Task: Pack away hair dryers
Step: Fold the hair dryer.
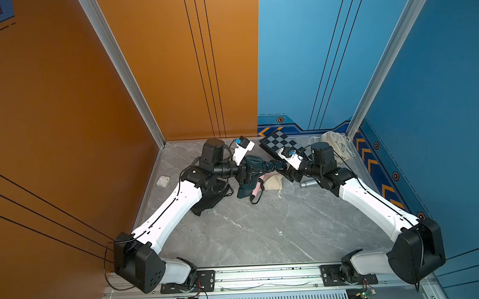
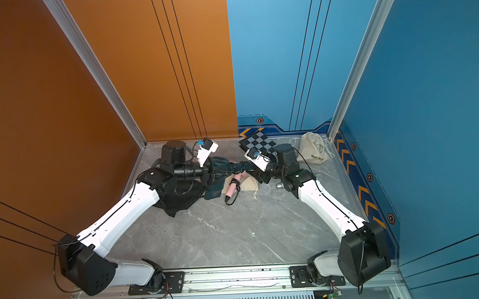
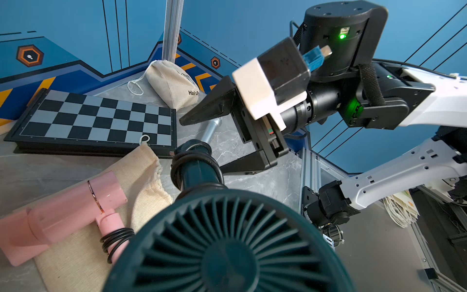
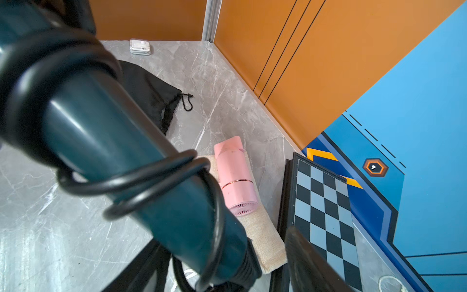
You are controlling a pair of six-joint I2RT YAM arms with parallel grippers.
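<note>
Left wrist: teal dryer (image 3: 227, 242) partly off-frame

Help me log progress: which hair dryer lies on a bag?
The pale pink hair dryer, flat on the beige drawstring bag; the dark teal hair dryer is gripped by the left end effector.

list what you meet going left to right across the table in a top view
small white plastic case → black cloth drawstring bag → dark teal plastic hair dryer → silver-grey metal cylinder → stuffed beige cloth bag printed "Hair Dryer"
</note>
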